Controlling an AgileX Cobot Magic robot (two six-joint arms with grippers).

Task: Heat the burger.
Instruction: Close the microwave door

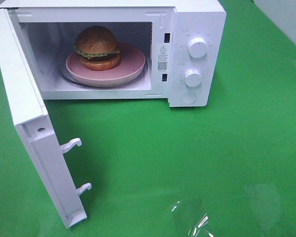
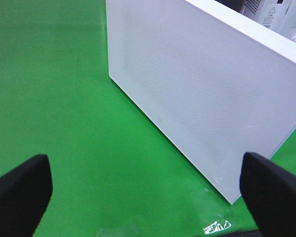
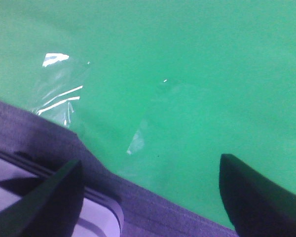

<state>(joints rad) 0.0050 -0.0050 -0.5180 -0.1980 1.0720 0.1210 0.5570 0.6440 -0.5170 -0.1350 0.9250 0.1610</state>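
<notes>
The burger (image 1: 97, 47), with a domed brown bun and a green lettuce edge, sits on a pink plate (image 1: 130, 66) inside the white microwave (image 1: 197, 29). The microwave door (image 1: 34, 143) stands swung wide open toward the front left. In the left wrist view my left gripper (image 2: 148, 190) is open, its black fingertips (image 2: 19, 190) spread wide, facing the outer face of the door (image 2: 202, 89) with nothing between them. My right gripper (image 3: 150, 195) is open too, over bare green cloth near the table's edge. Only a bit of my right gripper shows in the exterior high view.
Two white knobs (image 1: 197, 48) sit on the microwave's right panel. A clear plastic sheet (image 1: 190, 217) lies on the green cloth (image 1: 187, 148) at the front right. A grey table edge (image 3: 49, 143) shows in the right wrist view.
</notes>
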